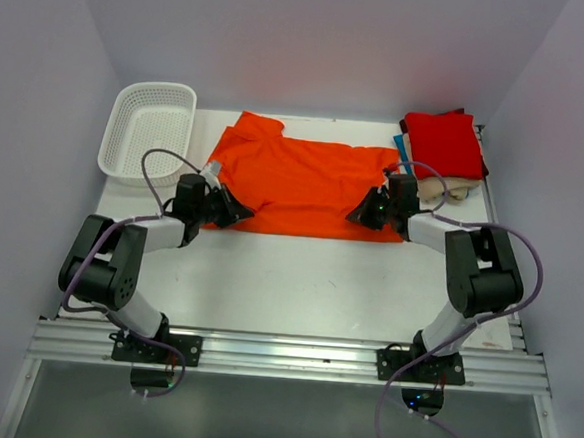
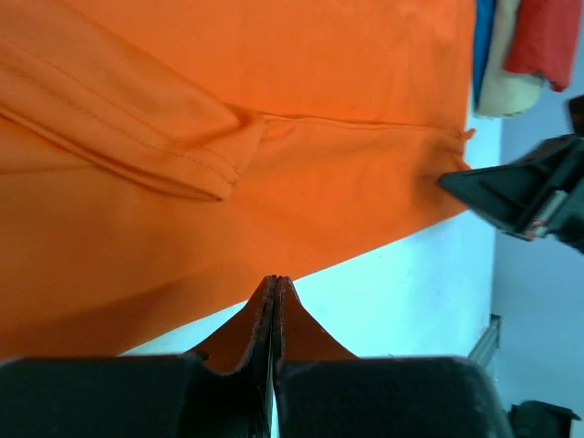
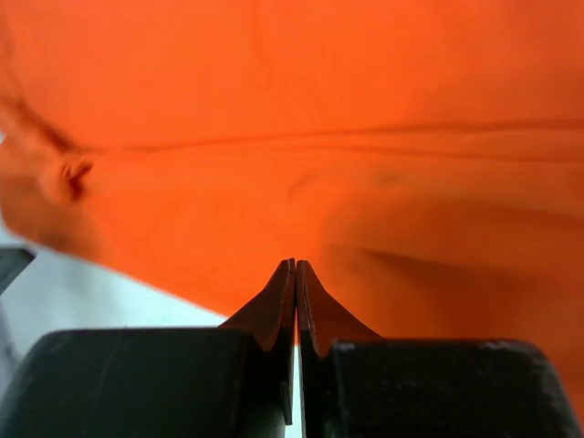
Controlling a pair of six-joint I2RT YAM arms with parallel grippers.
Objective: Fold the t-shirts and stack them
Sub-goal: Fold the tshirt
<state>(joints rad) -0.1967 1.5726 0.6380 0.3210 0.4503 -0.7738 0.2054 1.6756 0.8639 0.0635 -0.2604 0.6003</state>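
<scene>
T-shirt [image 1: 305,180] in bright orange lies flat as a long folded band.

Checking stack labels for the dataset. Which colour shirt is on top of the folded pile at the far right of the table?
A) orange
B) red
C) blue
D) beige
B: in the top view the red shirt lies uppermost, with a blue shirt and a beige shirt peeking out beneath it; the orange shirt lies spread out, not stacked.
</scene>
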